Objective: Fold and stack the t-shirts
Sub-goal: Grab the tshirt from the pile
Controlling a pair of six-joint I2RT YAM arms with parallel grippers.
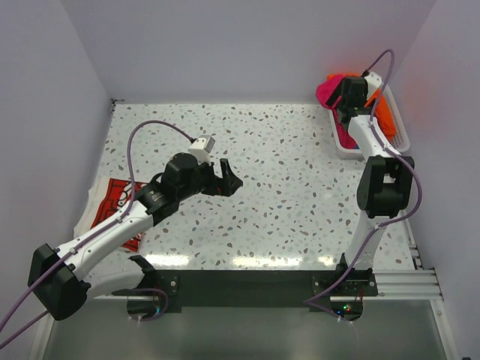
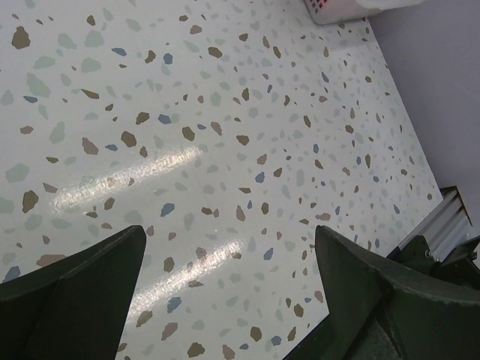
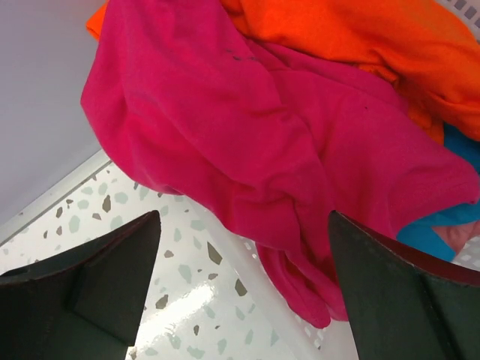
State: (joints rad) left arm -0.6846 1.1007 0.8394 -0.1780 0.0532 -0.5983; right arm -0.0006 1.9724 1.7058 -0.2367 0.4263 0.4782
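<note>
The pink shirt [image 3: 262, 150] was slumped over the edge of the white basket [image 1: 351, 153] at the far right corner of the counter [image 1: 285, 202]. The orange shirt [image 3: 360, 37] was bunched up against it and a bit of teal shirt [image 3: 461, 154] peeked out at the side. The red shirt [image 1: 116, 199] with white lettering sat way over at the left edge, partly under the left arm, and I couldn't tell if it was folded. Looked to me like the "grab the next shirt" step. The next move would need a drop onto a fold of pink, a firm pinch, then a lift without dragging the orange one along. The right arm was stretched out to that corner, wrist tipped down, with the right fingers [image 3: 397, 292] spread wide just short of the pink cloth and holding nothing. The left arm reached diagonally over the middle of the counter, the left fingers [image 2: 75, 300] also wide and empty above bare speckled surface.
</note>
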